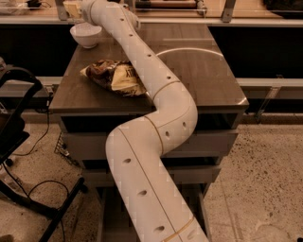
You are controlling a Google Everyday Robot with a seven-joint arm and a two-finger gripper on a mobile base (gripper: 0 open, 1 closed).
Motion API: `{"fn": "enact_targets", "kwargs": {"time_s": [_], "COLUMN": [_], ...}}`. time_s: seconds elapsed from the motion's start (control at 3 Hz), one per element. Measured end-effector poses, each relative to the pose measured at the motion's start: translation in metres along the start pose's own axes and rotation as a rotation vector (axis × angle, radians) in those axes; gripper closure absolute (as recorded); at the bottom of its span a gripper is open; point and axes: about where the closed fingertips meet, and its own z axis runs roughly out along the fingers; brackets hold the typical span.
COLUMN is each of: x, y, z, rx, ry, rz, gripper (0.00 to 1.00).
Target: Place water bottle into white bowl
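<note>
Water bottle (71, 7) is mostly cut off by the top edge: only a pale patch, perhaps its label, shows beside the gripper (80, 7). Its long axis and the gripper's hold cannot be told. The white bowl (86, 34) stands on the surface (199, 71) just below the gripper.

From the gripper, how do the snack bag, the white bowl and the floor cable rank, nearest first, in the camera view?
The gripper is over the far left corner of the table, at the picture's top edge.
1. white bowl: just below it.
2. snack bag: mid-table, left side.
3. cable: on the floor, near left.
</note>
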Motion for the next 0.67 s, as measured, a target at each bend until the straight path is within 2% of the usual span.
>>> {"fn": "enact_targets", "kwargs": {"time_s": [0.67], "x": [0.0026], "y": [0.0034], "z": [0.0026], "rx": [-0.004], "ry": [0.003], "rz": [0.001], "gripper": [0.28]}}
